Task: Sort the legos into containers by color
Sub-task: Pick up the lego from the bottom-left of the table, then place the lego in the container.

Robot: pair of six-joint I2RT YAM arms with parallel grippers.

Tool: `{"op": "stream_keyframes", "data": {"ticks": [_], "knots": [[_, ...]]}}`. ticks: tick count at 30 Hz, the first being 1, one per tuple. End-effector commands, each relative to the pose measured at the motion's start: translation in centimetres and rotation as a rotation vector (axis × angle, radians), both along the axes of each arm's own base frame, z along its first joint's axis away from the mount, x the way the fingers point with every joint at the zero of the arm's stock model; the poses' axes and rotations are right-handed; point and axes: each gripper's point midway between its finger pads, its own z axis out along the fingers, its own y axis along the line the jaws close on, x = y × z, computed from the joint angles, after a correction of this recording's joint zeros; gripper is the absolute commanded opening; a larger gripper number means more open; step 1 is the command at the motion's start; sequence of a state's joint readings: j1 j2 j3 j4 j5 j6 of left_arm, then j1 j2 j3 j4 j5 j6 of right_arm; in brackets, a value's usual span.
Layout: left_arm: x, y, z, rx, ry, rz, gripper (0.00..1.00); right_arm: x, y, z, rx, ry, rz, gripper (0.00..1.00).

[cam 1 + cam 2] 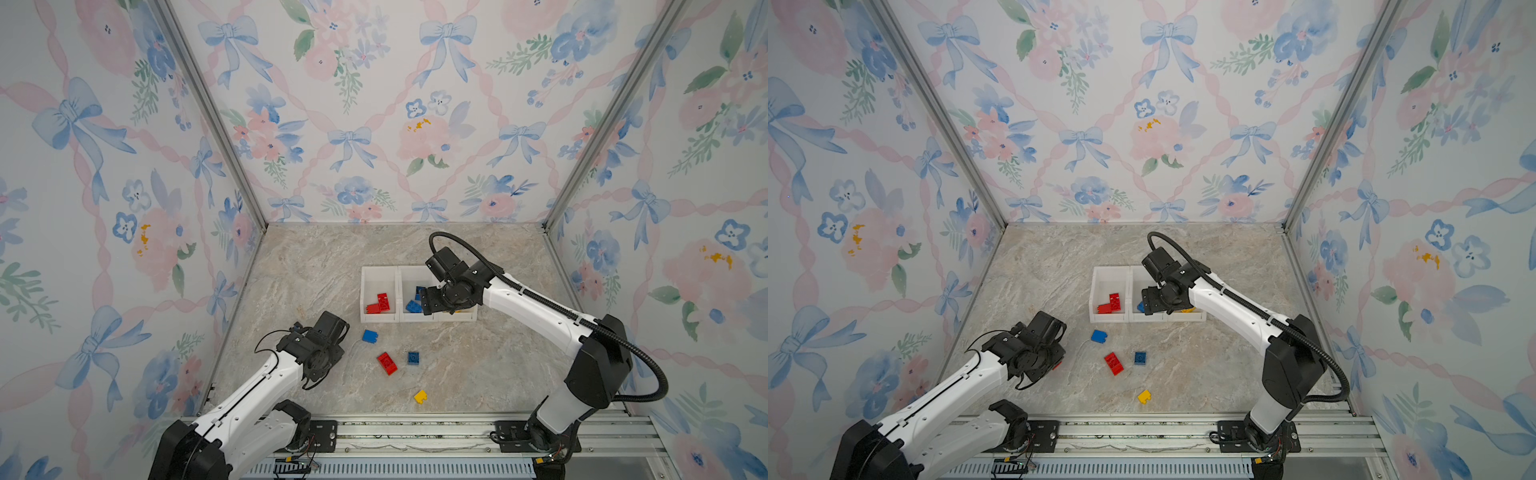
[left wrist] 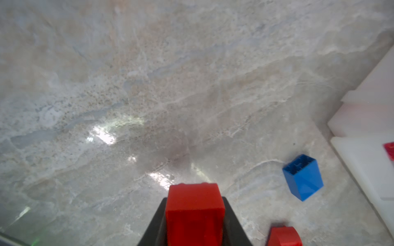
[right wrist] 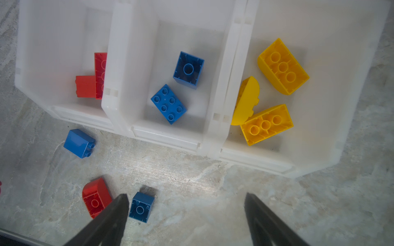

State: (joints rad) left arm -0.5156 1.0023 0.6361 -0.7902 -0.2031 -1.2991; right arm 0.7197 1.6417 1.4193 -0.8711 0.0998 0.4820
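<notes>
My left gripper (image 2: 195, 204) is shut on a red brick (image 2: 195, 213), held just above the marble table; in a top view only a red sliver (image 1: 1057, 365) shows under the wrist. Loose on the table lie a blue brick (image 1: 369, 336), a rounded red brick (image 1: 387, 363), a dark blue brick (image 1: 413, 358) and a yellow brick (image 1: 420, 397). The containers (image 1: 417, 318) stand in a row behind them. My right gripper (image 3: 186, 199) hangs open and empty above their front edge. Red bricks (image 3: 89, 85) lie in the left bin, blue ones (image 3: 168, 103) in the middle, yellow ones (image 3: 283, 66) in the right.
Floral walls enclose the table on three sides, with metal posts (image 1: 208, 112) at the back corners. An aluminium rail (image 1: 415, 432) carrying both arm bases runs along the front edge. The right arm (image 1: 536, 307) reaches over the right bin.
</notes>
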Motion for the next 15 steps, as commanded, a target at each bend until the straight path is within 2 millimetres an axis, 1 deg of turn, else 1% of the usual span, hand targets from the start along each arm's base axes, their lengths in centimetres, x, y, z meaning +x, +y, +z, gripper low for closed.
{"op": "stream_keyframes", "data": {"ticks": [1, 4, 8, 13, 15], "knots": [[3.0, -1.4, 3.7, 0.077, -0.104, -0.089, 0.26, -0.8, -1.0, 0.5, 0.024, 0.004, -0.037, 0.88], [5.2, -3.6, 6.2, 0.125, -0.16, -0.169, 0.26, -1.2, -1.4, 0.3, 0.026, 0.01, -0.048, 0.88], [7.7, -6.7, 8.8, 0.195, -0.221, -0.277, 0.25, -1.6, -1.7, 0.3, 0.03, 0.012, -0.06, 0.88], [10.9, -10.0, 10.2, 0.296, -0.249, -0.4, 0.25, -1.8, -2.1, 0.4, 0.028, 0.007, -0.07, 0.88], [12.2, -10.8, 10.6, 0.331, -0.26, -0.429, 0.25, -1.8, -2.2, 0.5, 0.03, 0.005, -0.072, 0.88]]}}
